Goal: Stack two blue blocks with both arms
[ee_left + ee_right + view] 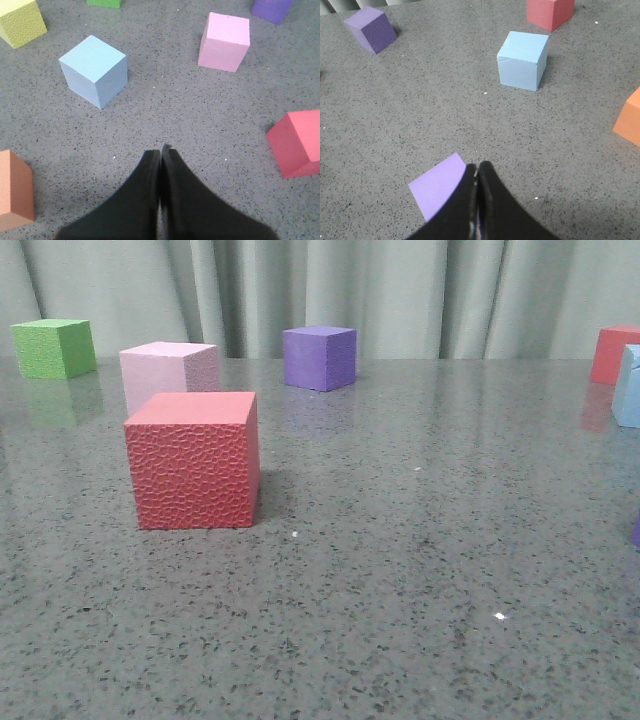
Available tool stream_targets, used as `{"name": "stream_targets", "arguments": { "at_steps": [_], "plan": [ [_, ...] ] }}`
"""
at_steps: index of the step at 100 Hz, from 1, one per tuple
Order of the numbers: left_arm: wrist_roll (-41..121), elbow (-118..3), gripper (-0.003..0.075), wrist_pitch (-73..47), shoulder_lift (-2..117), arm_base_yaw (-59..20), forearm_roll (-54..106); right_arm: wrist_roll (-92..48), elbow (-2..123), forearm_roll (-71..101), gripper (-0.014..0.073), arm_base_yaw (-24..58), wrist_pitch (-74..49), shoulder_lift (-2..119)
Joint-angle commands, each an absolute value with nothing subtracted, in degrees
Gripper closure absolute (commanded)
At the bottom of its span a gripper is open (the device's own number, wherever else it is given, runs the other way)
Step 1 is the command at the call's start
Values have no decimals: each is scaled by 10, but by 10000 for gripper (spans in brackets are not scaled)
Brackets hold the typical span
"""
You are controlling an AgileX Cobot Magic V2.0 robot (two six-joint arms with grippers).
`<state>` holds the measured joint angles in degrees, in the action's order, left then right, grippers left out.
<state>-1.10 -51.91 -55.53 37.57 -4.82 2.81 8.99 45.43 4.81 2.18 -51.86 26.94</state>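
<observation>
Lying apart on the table: one blue block at eleven o'clock from left gripper, other blue block at one o'clock from right gripper. Both pressed together, empty.

Grey speckled stone-look tabletop, glossy w/ faint reflections; pleated grey-green curtain behind far edge; soft even light.

blue block cut by front view's right edge, red cube behind it also cropped, lilac cube partly hidden under right hand, orange cube cut off in left wrist view
</observation>
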Motion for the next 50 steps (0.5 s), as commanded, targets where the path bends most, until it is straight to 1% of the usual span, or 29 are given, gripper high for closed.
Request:
{"name": "stream_targets", "arguments": {
  "at_steps": [1, 7, 11, 18, 19, 21, 22, 23, 25, 26, 27, 28, 29, 30, 32, 33, 34, 35, 37, 39, 41, 50],
  "plan": [
    [-14, -538, 734, -521, 380, -53, 37, 87, 473, 53, 589, 17, -483, 279],
    [-13, -538, 701, -519, 380, -53, 37, 87, 473, 53, 505, 17, -483, 279],
    [-12, -538, 671, -519, 380, -53, 37, 87, 473, 53, 425, 17, -483, 279],
    [-9, -538, 573, -519, 380, -53, 37, 87, 473, 53, 270, 17, -483, 279],
    [-6, -538, 548, -519, 380, -53, 37, 87, 473, 53, 237, 17, -483, 279],
    [-3, -538, 505, -519, 380, -53, 37, 87, 473, 53, 204, 17, -483, 279],
    [0, -538, 489, -519, 380, -53, 37, 87, 473, 53, 156, 17, -483, 279],
    [4, -538, 456, -519, 380, -53, 37, 87, 473, 53, 156, 17, -483, 279],
    [10, -538, 421, -520, 380, -53, 37, 87, 473, 53, 109, 17, -483, 279],
    [15, -538, 384, -520, 380, -53, 37, 87, 473, 53, 80, 17, -483, 279],
    [17, -538, 365, -520, 380, -53, 37, 87, 473, 53, 66, 17, -483, 279],
    [19, -538, 325, -520, 380, -53, 37, 87, 473, 53, 52, 17, -483, 279],
    [20, -538, 306, -520, 380, -53, 37, 87, 473, 53, 13, 17, -483, 279],
    [20, -538, 266, -520, 380, -53, 37, 87, 473, 53, 13, 17, -483, 279],
    [20, -538, 225, -520, 380, -53, 37, 87, 473, 53, -21, 17, -483, 279],
    [20, -538, 185, -520, 380, -53, 37, 87, 473, 53, -41, 17, -482, 279],
    [20, -538, 166, -520, 380, -53, 37, 87, 473, 53, -57, 17, -482, 279],
    [20, -538, 128, -520, 380, -53, 37, 87, 473, 53, -57, 17, -482, 279],
    [20, -538, 76, -520, 380, -53, 37, 87, 473, 53, -75, 17, -481, 279],
    [20, -538, 45, -520, 380, -53, 37, 87, 473, 53, -67, 17, -479, 279],
    [20, -538, -4, -519, 380, -53, 37, 87, 473, 53, -58, 17, -477, 279],
    [20, -538, 41, -519, 380, -53, 37, 87, 473, 53, -50, 17, -468, 279]
  ]
}}
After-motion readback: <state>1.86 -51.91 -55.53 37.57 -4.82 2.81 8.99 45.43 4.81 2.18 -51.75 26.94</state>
